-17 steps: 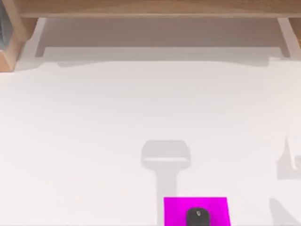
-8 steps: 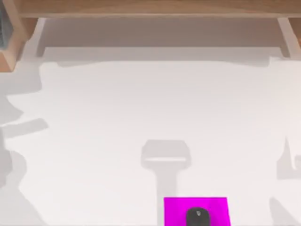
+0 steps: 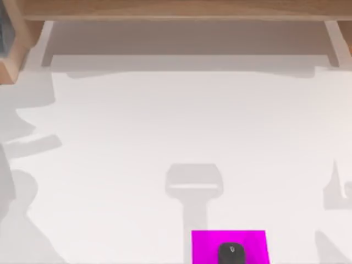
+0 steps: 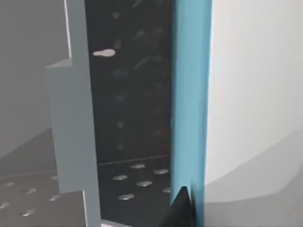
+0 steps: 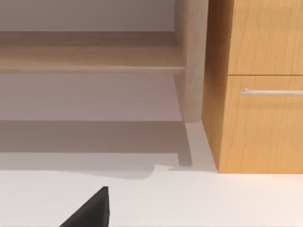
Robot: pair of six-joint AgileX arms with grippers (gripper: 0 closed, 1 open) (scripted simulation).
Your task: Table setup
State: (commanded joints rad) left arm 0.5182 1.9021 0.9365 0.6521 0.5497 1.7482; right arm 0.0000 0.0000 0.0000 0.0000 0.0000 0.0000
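Across nearly the whole top view spreads the broad, flat, plain white matte counter (image 3: 181, 121), reaching from the upper band of the frame down to its lower edge. Along the top edge runs a light-brown wooden frame (image 3: 176, 10), with a shaded recess beneath it. At the lower centre-right of the frame lies a small magenta rectangular pad (image 3: 229, 242), flat on the counter, and a small black computer mouse (image 3: 231, 254) sits on the pad's lower middle. Grey shadows fall on the counter at the left side, the centre and the right edge.

From the left wrist view, a dark pointed tip of the left hand (image 4: 179, 210) shows at the lower edge, in front of a teal-edged upright panel (image 4: 189, 94) and a dark perforated surface (image 4: 132, 118); whether that hand is spread or pressed together I cannot tell.

From the right wrist view, a dark tip of the right hand (image 5: 90, 210) shows over the white counter, facing a wooden cabinet with a metal bar handle (image 5: 271, 91); its state I cannot tell either.
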